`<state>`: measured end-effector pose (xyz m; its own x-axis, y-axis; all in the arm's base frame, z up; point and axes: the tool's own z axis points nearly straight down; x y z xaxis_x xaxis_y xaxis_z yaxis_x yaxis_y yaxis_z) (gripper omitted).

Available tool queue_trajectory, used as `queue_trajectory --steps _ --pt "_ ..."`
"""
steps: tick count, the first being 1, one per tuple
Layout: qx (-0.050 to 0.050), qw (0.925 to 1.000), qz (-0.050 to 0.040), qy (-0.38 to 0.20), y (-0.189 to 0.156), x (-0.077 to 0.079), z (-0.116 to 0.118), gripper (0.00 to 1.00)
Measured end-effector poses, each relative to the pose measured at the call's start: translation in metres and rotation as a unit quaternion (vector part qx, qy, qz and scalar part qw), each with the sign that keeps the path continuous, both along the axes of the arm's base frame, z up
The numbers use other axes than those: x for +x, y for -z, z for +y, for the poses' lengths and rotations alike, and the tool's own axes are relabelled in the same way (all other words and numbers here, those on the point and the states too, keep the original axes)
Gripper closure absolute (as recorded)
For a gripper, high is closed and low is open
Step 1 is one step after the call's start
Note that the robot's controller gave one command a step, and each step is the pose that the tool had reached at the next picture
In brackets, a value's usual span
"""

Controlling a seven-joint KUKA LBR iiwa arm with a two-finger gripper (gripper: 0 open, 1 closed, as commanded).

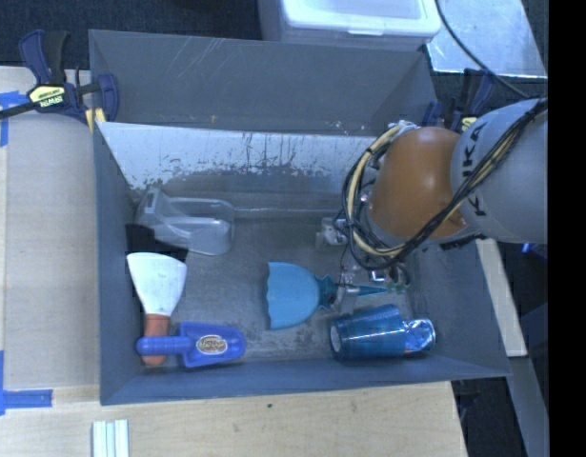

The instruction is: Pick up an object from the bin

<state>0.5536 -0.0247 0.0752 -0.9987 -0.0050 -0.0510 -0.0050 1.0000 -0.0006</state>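
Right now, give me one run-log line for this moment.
gripper: low in bin, right of centre | nearest: light blue scoop, blue can | hold: cannot tell

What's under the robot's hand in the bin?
By the gripper lie a light blue scoop-shaped thing and a blue can on its side. The orange cover hides the bin floor beneath it.

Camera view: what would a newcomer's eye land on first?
The arm's orange cover looms over the right of the bin, with the gripper low between a light blue fan-shaped piece at centre and a shiny blue can lying on its side by the near wall. At the left, a white brush with an orange handle stands out, its handle end by a blue tool with a yellow label.
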Motion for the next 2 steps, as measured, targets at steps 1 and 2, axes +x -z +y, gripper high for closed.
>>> queue_trajectory --steps 1,2 --pt "-0.001 0.9999 0.0014 -0.014 0.001 -0.022 0.029 0.0" --pt "-0.002 1.0 -0.0073 -0.006 0.003 0.003 0.032 1.0"
